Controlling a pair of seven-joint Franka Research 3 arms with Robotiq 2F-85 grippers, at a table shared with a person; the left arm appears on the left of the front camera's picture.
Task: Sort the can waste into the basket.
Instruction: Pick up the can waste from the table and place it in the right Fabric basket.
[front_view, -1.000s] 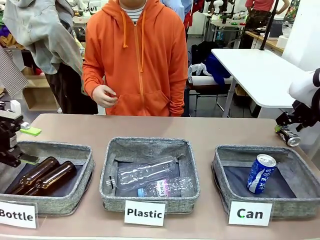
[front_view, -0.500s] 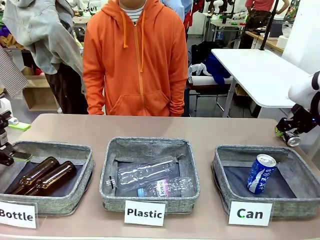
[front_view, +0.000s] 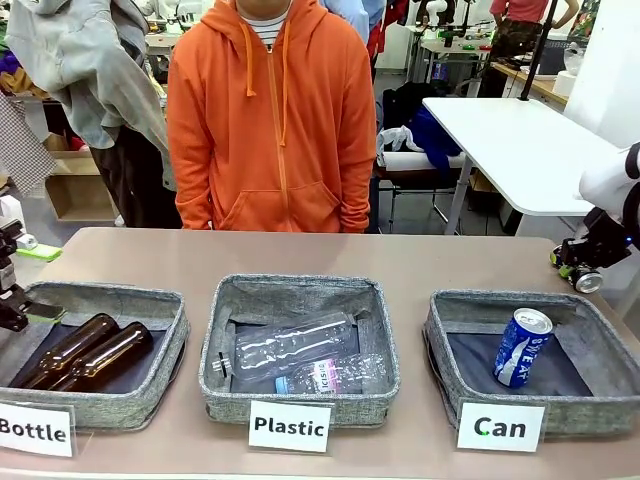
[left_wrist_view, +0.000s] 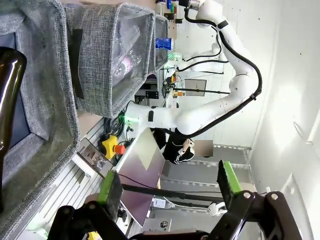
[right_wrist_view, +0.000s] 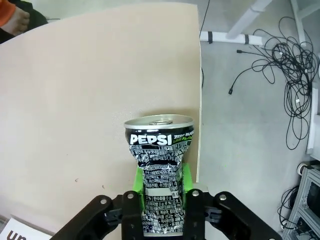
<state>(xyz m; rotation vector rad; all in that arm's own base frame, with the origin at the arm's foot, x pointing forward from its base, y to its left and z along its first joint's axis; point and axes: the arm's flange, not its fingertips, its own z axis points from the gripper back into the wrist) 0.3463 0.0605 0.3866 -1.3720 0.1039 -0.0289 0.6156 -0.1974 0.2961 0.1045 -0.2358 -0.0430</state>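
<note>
Right gripper (right_wrist_view: 161, 200) is clamped on the black Pepsi can (right_wrist_view: 159, 165), crushed at the waist, above the table's (front_view: 400, 255) far right edge, beyond the Can basket (front_view: 600, 330). The blue can (front_view: 521, 346) leans inside that basket. Left gripper (left_wrist_view: 167, 187) gapes wide by the Bottle basket (front_view: 150, 310).

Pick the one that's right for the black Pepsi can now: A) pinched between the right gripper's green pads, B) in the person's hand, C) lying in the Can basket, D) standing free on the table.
A: in the right wrist view the black can sits squeezed between the green pads of the right gripper, dented at the middle; the front view shows it at that gripper, beyond the Can basket.
</note>
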